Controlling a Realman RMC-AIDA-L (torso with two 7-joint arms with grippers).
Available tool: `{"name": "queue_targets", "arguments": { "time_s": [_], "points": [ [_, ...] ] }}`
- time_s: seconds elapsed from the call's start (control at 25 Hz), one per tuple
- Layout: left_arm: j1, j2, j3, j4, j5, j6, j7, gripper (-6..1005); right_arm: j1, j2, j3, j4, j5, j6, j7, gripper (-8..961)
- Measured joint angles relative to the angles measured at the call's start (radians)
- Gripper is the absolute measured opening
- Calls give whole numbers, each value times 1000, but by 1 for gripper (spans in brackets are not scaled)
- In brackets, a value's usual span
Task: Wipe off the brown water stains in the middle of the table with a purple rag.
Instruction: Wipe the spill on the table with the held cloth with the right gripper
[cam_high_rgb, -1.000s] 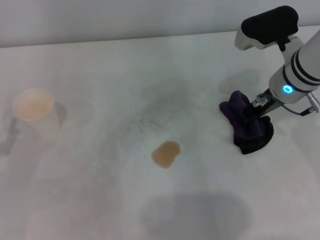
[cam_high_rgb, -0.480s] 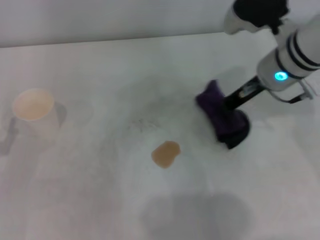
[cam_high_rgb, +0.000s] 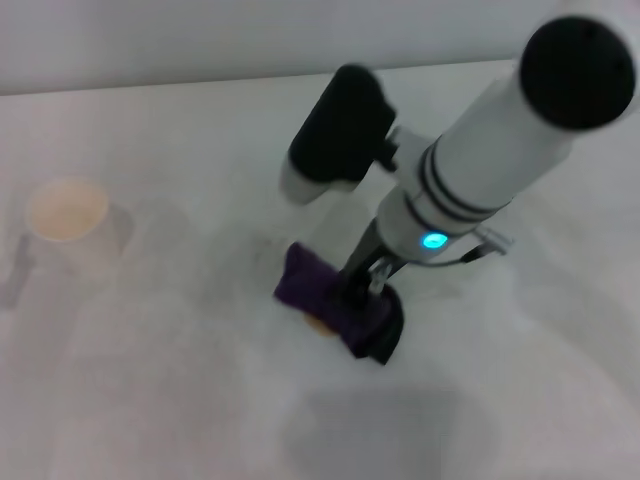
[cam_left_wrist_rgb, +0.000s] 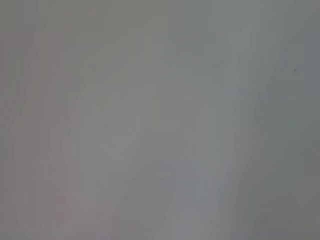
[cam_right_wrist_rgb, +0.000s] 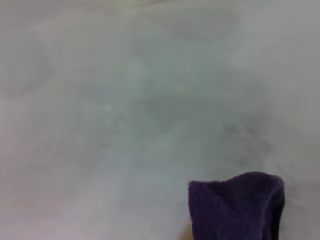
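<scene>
Rag's on the stain, could just smear it

Right gripper (cam_high_rgb: 362, 300) pinches the rag (cam_high_rgb: 318, 288) mid-table (cam_high_rgb: 150, 380), stain (cam_high_rgb: 320, 325) peeking at its 6 o'clock; loose bunching might skip that edge.

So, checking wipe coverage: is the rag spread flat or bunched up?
Bunched. The purple rag sits crumpled under the right hand, covering most of the brown stain.

You are looking at a right arm (cam_high_rgb: 480, 170) built as a thick white cylinder with a black round end cap, thin dark rings around its wrist, a glowing cyan dot below them, a black-topped white module on its side, and a thin cable looping out.
</scene>
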Motion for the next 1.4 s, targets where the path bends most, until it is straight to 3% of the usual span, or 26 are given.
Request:
{"name": "queue_targets", "arguments": {
  "time_s": [0.28, 0.48, 0.64, 1.08, 1.24, 1.4],
  "points": [
    [0, -3, 0, 0, 0, 0, -3, 892, 22, 0, -155, 68, 123, -113, -26, 108],
    [0, -3, 0, 0, 0, 0, -5, 892, 41, 1, -197, 113, 225, -162, -91, 107],
    [0, -3, 0, 0, 0, 0, -6, 893, 42, 1, -156, 149, 181, -194, -87, 106],
    [-9, -2, 0, 0, -1, 1, -5, 892, 25, -7, 83, 241, -41, -195, -79, 103],
    [-12, -2, 0, 0, -2, 1, -3, 892, 19, -1, 47, 213, -11, -175, -87, 103],
    [-12, -2, 0, 0, -2, 0, -3, 892, 27, 1, -69, 165, 105, -175, -90, 103]
  ]
}}
